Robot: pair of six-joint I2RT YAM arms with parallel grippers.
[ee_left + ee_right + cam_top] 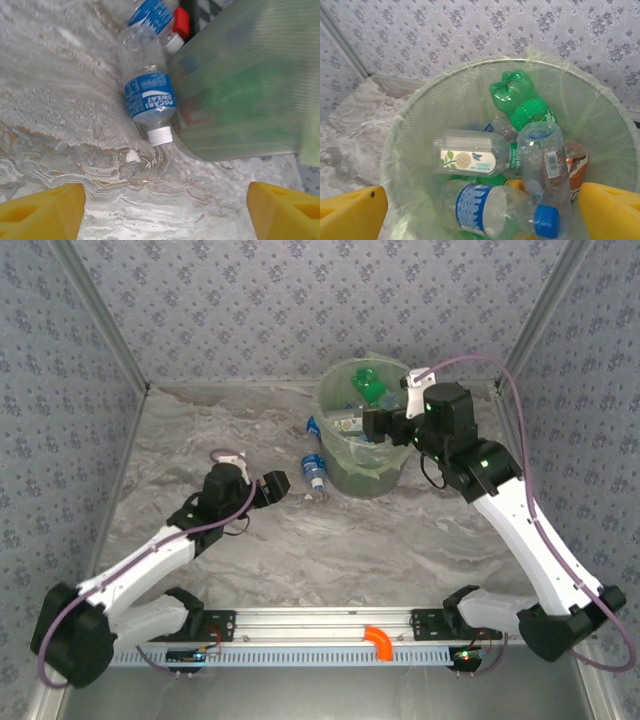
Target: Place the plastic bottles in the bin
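Where the translucent pale-green bin point(427, 107) stands, green and clear bottles point(470, 157) lie heaped inside (two blue-labelled bottles point(148, 100) outside, against its wall). Left gripper point(165, 212), right gripper point(480, 215): jaws spread, empty.

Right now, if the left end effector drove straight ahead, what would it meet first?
Most likely the clear plastic bottle with the blue label and white cap, lying beside the round translucent green plastic bin, ahead of the open left end effector; depth is unclear.

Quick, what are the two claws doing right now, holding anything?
Left gripper: open, holding nothing.
Right gripper: open, holding nothing, above the bin.
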